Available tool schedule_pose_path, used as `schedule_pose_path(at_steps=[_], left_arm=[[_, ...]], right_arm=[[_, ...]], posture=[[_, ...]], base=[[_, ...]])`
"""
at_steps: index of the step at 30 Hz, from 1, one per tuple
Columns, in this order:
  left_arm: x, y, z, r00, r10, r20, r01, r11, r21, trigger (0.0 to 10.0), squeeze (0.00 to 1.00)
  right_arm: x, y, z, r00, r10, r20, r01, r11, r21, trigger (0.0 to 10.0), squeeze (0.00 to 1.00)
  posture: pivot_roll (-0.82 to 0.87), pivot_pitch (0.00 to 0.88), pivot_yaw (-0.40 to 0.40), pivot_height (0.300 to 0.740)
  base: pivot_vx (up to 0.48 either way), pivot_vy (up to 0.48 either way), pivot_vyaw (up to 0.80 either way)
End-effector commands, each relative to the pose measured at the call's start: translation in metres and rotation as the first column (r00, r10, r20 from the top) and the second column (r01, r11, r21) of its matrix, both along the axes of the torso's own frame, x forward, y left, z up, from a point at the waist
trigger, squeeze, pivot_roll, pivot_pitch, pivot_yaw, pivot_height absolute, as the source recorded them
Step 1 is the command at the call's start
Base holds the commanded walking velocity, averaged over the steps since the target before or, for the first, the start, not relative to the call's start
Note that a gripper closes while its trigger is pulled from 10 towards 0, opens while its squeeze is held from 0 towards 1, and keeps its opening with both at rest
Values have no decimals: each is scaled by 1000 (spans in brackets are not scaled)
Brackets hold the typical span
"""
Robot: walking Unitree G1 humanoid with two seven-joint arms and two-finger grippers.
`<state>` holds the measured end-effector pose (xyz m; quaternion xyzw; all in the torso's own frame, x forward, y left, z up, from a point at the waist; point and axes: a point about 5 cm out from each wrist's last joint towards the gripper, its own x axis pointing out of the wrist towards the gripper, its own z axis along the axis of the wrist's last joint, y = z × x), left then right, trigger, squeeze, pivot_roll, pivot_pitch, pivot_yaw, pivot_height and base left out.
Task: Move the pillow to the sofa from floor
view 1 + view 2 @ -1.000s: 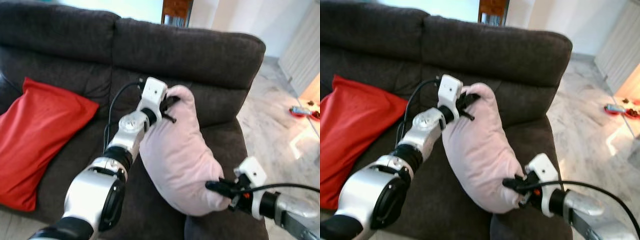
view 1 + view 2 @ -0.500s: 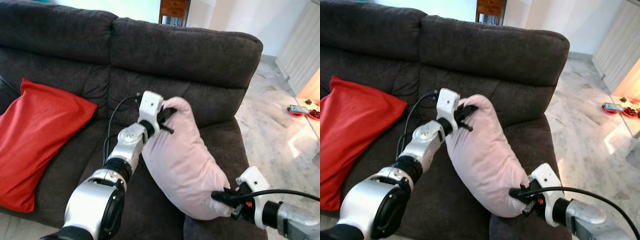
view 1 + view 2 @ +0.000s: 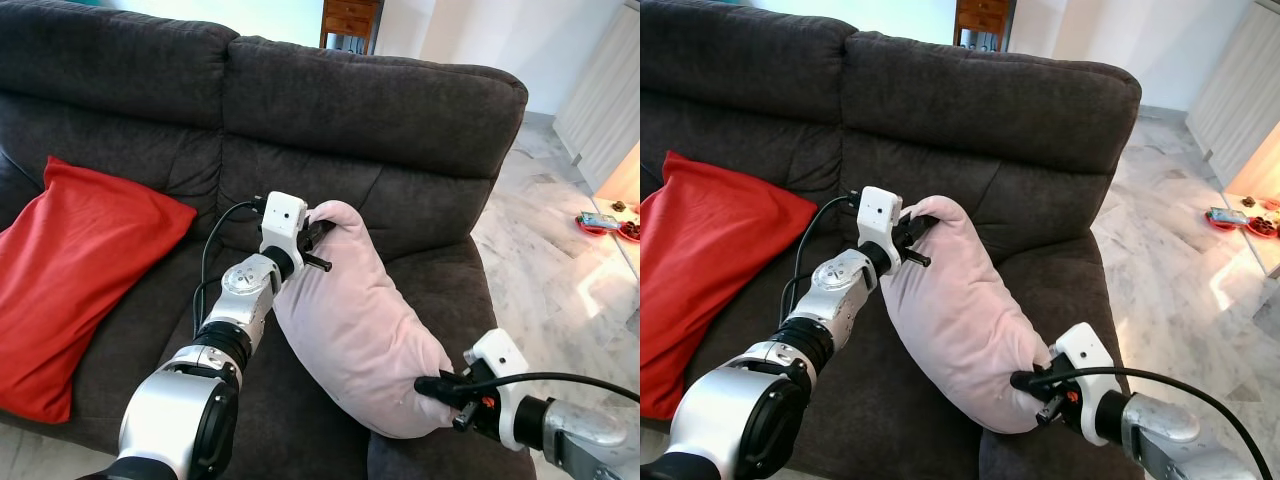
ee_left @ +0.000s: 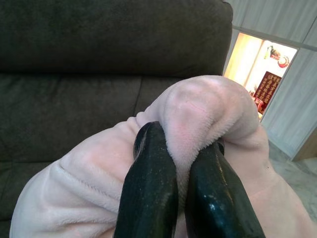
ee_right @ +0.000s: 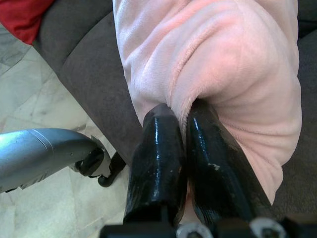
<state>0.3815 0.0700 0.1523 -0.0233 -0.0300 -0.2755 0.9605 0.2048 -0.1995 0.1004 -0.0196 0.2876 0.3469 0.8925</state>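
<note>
The plump pink plush pillow [image 3: 360, 325] lies on the seat of the dark grey fabric sofa [image 3: 380, 110], towards its right end, with its far end near the backrest and its near end at the seat's front edge. The left gripper [image 3: 318, 233] is at the pillow's far end, pinching a fold of it; the right gripper [image 3: 432, 386] pinches the near right end. The flat red fabric cushion [image 3: 75, 270] leans at the sofa's left end, well apart from the pillow. The pale marble tiled floor [image 3: 545, 250] lies right of the sofa.
</note>
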Motion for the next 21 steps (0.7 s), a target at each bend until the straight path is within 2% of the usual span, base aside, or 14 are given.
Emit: schedule_pose_path(at_steps=[1, 2, 13, 21], left_arm=[[2, -12, 17, 998, -28, 63, 29, 999, -16, 10000, 396], [2, -12, 17, 998, -28, 62, 29, 999, -15, 10000, 1000], [3, -6, 13, 998, 22, 56, -23, 1000, 16, 10000, 1000], [7, 9, 14, 985, 150, 78, -154, 987, 36, 10000, 1000]], right_arm=[[5, 2, 9, 999, 19, 47, -19, 1000, 8, 10000, 0], [5, 2, 8, 999, 17, 45, -17, 1000, 5, 10000, 0], [5, -1, -3, 1000, -15, 6, 15, 1000, 5, 10000, 0], [6, -3, -11, 998, -59, -17, 59, 998, -2, 10000, 0]], posture=[[-32, 0, -112, 740], [-32, 0, -112, 740], [-20, 0, -116, 740], [-15, 0, -118, 740]], base=[[0, 0, 0], [0, 0, 0], [0, 0, 0], [0, 0, 0]])
